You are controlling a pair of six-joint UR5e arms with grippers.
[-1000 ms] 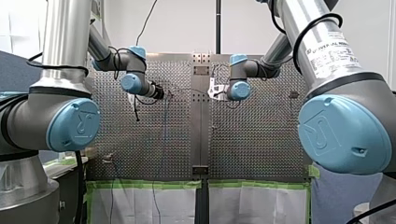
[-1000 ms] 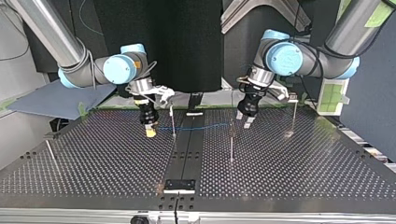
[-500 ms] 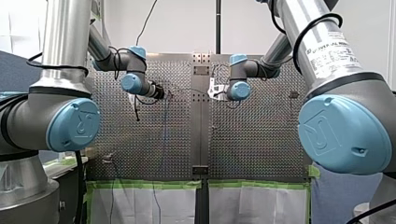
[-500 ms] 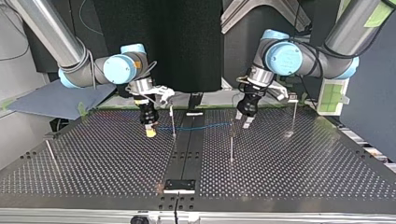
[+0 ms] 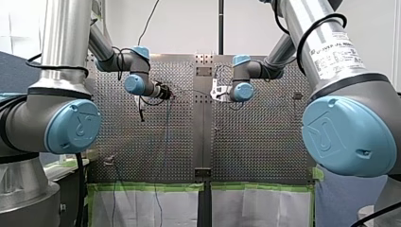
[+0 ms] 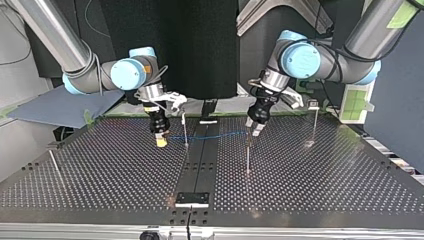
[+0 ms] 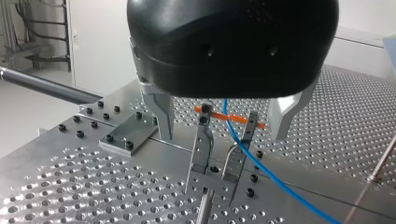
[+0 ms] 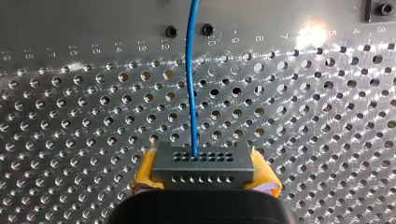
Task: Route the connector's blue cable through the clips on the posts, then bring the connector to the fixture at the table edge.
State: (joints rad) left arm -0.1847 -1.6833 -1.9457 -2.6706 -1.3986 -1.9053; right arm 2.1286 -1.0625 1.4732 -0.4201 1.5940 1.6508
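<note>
Right gripper (image 8: 204, 176) grips the connector (image 8: 204, 161). Left gripper (image 7: 222, 133) is spread wide, with the clip (image 7: 201, 149) and cable (image 7: 261, 176) ahead of it.

You see my right gripper (image 6: 161, 141) at the left, its yellow pads low over the table (image 6: 100, 170). The cable (image 6: 215, 135) runs from it past a post (image 6: 185, 131) across to my left gripper (image 6: 253, 130), which hangs at the top of a second post (image 6: 247, 157). The fixture (image 6: 192, 198) sits at the near edge.
</note>
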